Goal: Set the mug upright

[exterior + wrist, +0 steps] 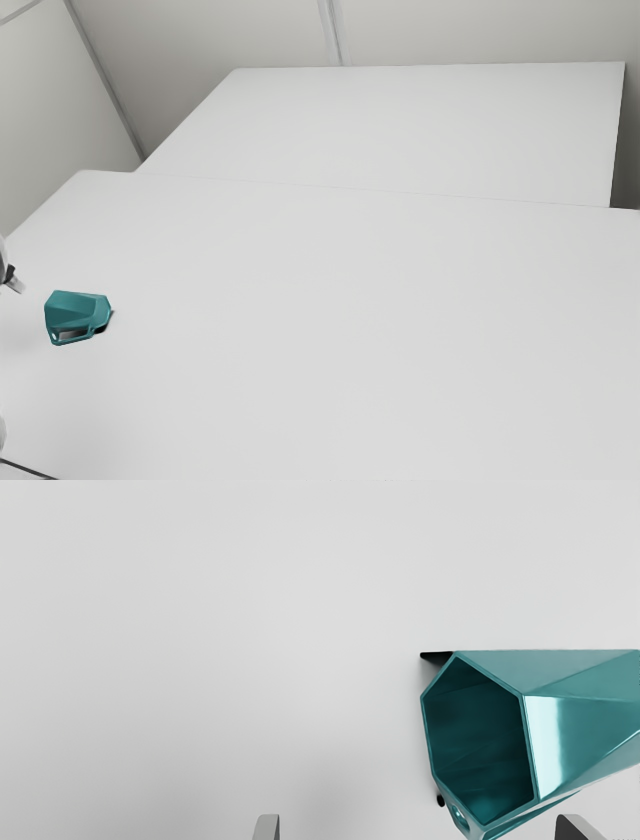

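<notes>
At the exterior view's left edge, the gripper (14, 283) is partly in the picture, above the table and a short way from the mug. The teal faceted mug (74, 312) lies on its side on the white table (330, 330). In the wrist view the fingertips of the gripper (417, 827) stand wide apart, open, with no contact on the mug. The same mug (575, 720) shows its dark open mouth there, its body running out past the picture's edge; part of its handle is visible low on its side, near one fingertip.
Behind the main table stands a second white surface (400, 125), against pale walls. A thin dark line (28, 468) crosses the near left corner in the exterior view.
</notes>
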Motion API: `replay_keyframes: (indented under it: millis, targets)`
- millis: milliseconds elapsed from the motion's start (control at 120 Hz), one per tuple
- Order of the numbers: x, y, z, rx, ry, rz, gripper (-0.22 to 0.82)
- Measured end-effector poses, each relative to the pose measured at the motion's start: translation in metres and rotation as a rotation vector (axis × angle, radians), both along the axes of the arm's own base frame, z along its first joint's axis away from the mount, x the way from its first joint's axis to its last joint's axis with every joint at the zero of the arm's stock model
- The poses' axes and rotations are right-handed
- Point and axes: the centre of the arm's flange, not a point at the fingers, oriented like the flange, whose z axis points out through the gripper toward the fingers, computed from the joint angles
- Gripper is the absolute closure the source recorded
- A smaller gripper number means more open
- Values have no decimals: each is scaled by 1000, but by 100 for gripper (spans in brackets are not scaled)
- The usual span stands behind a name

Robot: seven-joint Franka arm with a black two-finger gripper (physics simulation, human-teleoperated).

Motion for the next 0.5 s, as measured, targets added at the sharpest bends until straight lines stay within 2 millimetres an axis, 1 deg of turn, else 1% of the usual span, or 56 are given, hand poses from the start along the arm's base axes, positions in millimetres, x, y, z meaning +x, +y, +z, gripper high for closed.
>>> replay_keyframes:
  millis: [108,367,500]
  targets:
    - [-3,5,-9,-33,-20,-26,0]
    - [-9,4,-24,-72,-31,-74,0]
    - [-14,8,-33,-79,-28,-86,0]
